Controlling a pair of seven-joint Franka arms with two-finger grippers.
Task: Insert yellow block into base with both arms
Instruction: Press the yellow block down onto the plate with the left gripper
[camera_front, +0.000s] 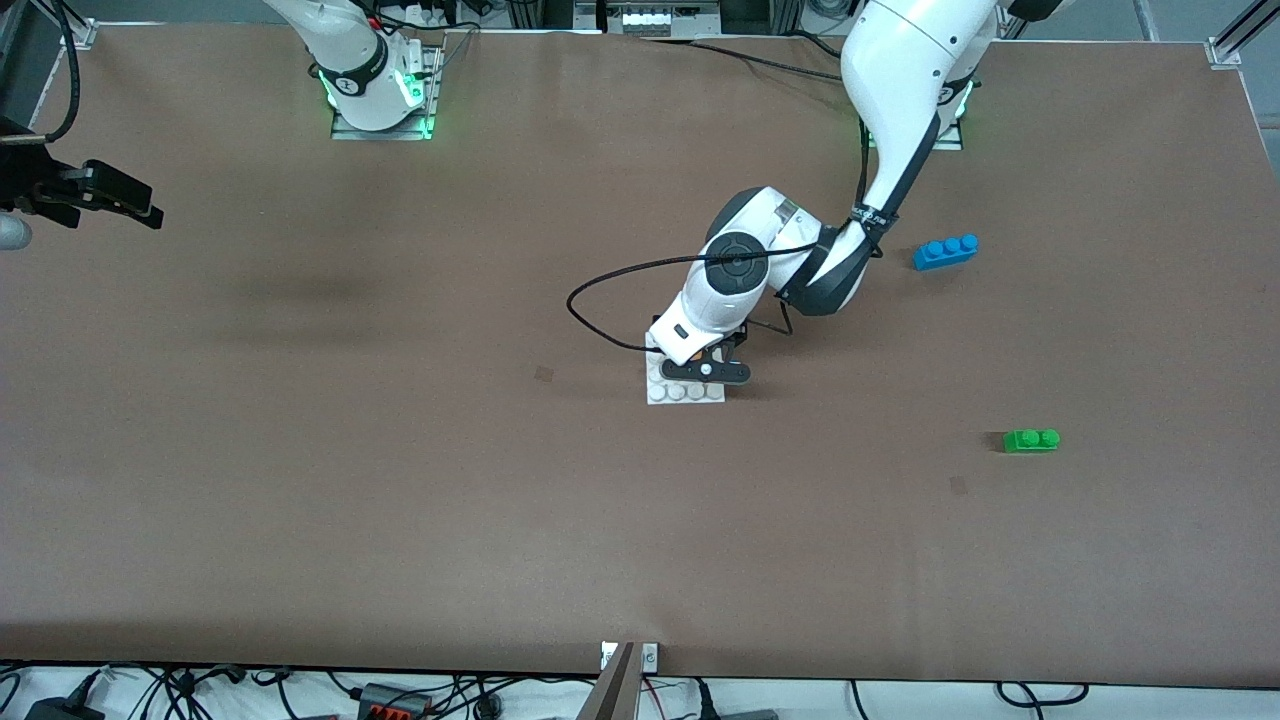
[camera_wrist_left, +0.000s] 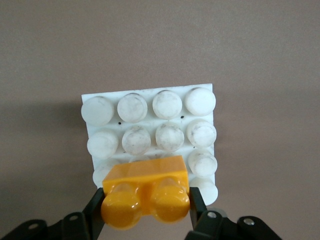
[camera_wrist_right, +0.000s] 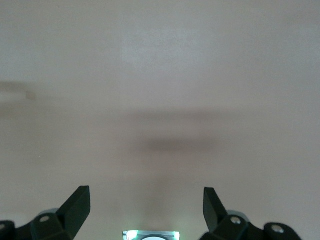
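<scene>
The green brick is seen nearest the front camera, toward the left arm's end of the table. Farther back, near the middle, the base is laid flat; only its nearest row of studs is shown in the front view, the rest being covered by the left gripper. In the left wrist view the yellow block is pinched between the fingers over the base; whether it is seated on the studs cannot be told. The blue brick is found farther still. The right gripper is held with its fingers spread over bare table at the right arm's end, waiting, and is partly cut off in the front view.
</scene>
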